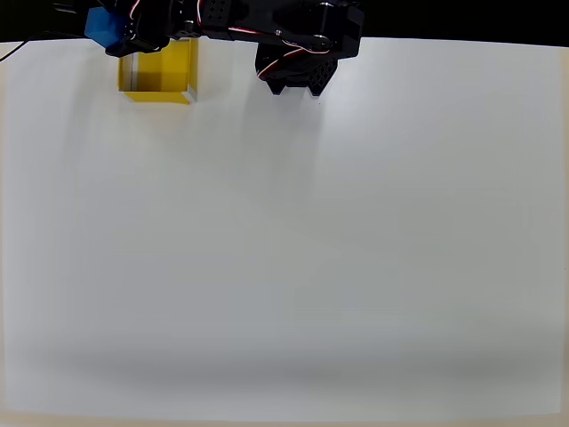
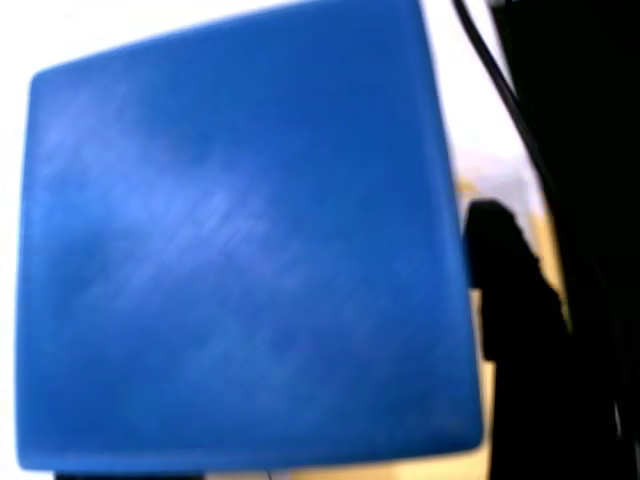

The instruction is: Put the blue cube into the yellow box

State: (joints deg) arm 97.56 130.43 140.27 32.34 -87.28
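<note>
Bright, even light washes the white surface (image 1: 293, 249) in the overhead view, which dims toward its lower edge. In the wrist view the blue cube (image 2: 240, 250) is close and blurred, with the background overexposed.

From overhead we see a plain white tabletop (image 1: 293, 249) spread across nearly the whole frame, smooth and matte. Along the top edge runs a black band of background behind it. Light falls evenly, with a soft grey shading toward the bottom of the frame and a faint beige strip at the lower edge.
</note>
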